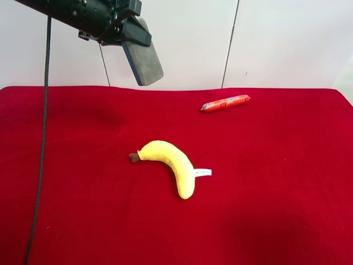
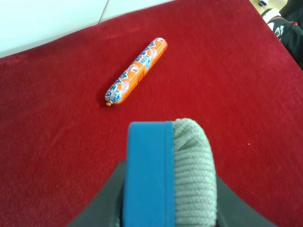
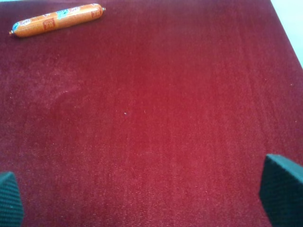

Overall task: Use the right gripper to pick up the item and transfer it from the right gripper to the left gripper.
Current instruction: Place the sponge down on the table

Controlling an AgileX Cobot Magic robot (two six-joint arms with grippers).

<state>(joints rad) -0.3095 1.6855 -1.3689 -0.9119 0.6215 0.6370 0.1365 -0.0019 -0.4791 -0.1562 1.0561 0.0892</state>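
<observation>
Red velvety cloth [image 1: 276, 193] covers the whole table, with white wall panels behind it. From the high camera, a yellow plush banana [image 1: 169, 164] lies about mid-table, brown stem toward the view's left and a little white tag sticking out on its right side. Well apart from it, nearer the back edge, sits an orange wrapped sausage [image 1: 225, 103]. One arm pokes in at the upper left of this view, its gripper [image 1: 141, 57] hanging above the cloth, well clear of both items.

Right wrist view: mostly bare cloth. The right gripper [image 3: 142, 201] has its two dark fingertips [image 3: 281, 189] spread wide, one at each edge, nothing between them. The sausage [image 3: 57, 20] is far off in a corner; no banana visible here.

Left wrist view: the left gripper [image 2: 171, 170] has its blue and grey pads pressed flat together, holding nothing. The sausage [image 2: 137, 71] lies on the cloth a little beyond its tip, not touching.
</observation>
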